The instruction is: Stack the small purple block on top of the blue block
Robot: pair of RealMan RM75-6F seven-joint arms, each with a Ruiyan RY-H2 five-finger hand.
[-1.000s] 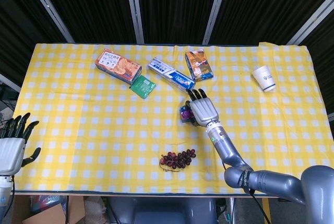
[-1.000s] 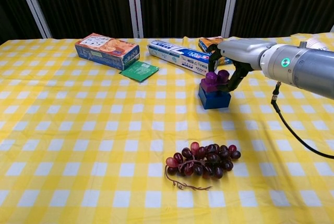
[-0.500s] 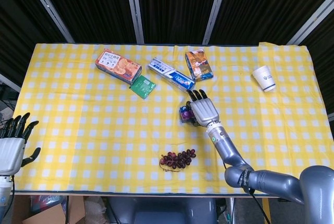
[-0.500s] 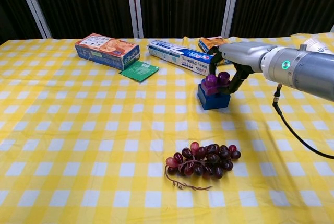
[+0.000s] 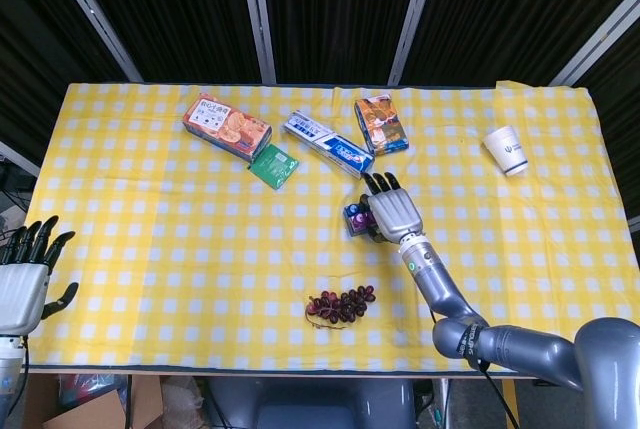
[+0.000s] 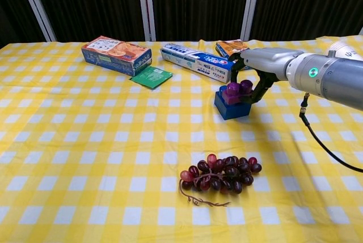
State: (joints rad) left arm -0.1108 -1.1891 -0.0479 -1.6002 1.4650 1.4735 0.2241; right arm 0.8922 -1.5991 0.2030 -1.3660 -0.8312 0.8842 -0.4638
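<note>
The small purple block point(image 6: 238, 91) sits on top of the blue block point(image 6: 231, 107) at the table's middle right. My right hand point(image 6: 258, 68) reaches over from the right and pinches the purple block, fingers behind it and thumb point(image 6: 256, 89) on its near right side. In the head view the right hand point(image 5: 395, 211) covers most of both blocks; only a purple and blue edge point(image 5: 354, 216) shows at its left. My left hand point(image 5: 22, 284) hangs off the table's near left corner, fingers apart and holding nothing.
A bunch of grapes point(image 6: 221, 178) lies in front of the blocks. Behind them lie a toothpaste box point(image 6: 195, 60), an orange snack box point(image 6: 231, 46), a cracker box point(image 6: 116, 55) and a green packet point(image 6: 151, 76). A paper cup point(image 5: 508, 150) lies at the far right.
The right hand shifted slightly right and down, carrying the purple block lower onto the blue block. The left hand has not moved.
</note>
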